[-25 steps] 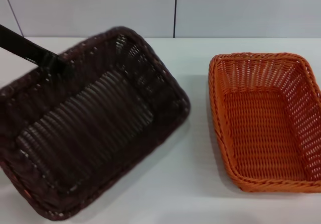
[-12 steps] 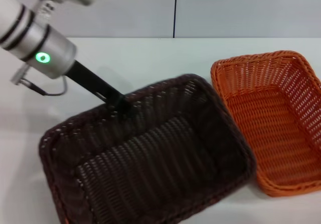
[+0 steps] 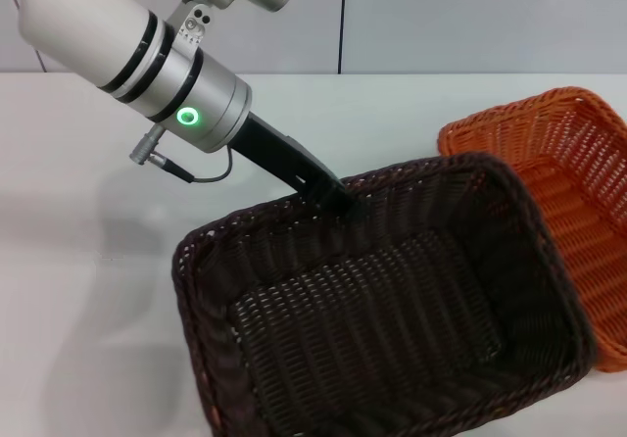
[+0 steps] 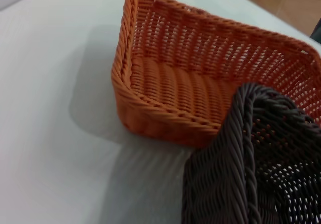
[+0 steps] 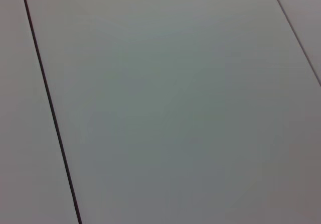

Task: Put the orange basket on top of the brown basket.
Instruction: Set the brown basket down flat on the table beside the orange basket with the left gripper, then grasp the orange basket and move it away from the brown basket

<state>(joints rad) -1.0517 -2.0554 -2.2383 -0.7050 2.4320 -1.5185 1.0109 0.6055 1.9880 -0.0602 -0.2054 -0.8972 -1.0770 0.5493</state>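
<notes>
Clearly the left gripper point(image 3: 338, 200), fingers clamped on the brown basket point(image 3: 392, 310) rim, holds it overlapping the orange basket point(image 3: 578, 182).

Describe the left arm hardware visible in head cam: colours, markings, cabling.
The left arm has a white shell with black bands, then a silver wrist section with a glowing green ring light. A thin dark cable loops below the wrist. The left gripper is a black, slim finger assembly.

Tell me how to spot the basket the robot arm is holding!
Look at the white table, then follow the big silver arm down to its left gripper, which grips a basket's far rim. That is the brown basket, a woven rectangular tray. It is almost black and overlaps the edge of the bright orange basket on the right.
</notes>
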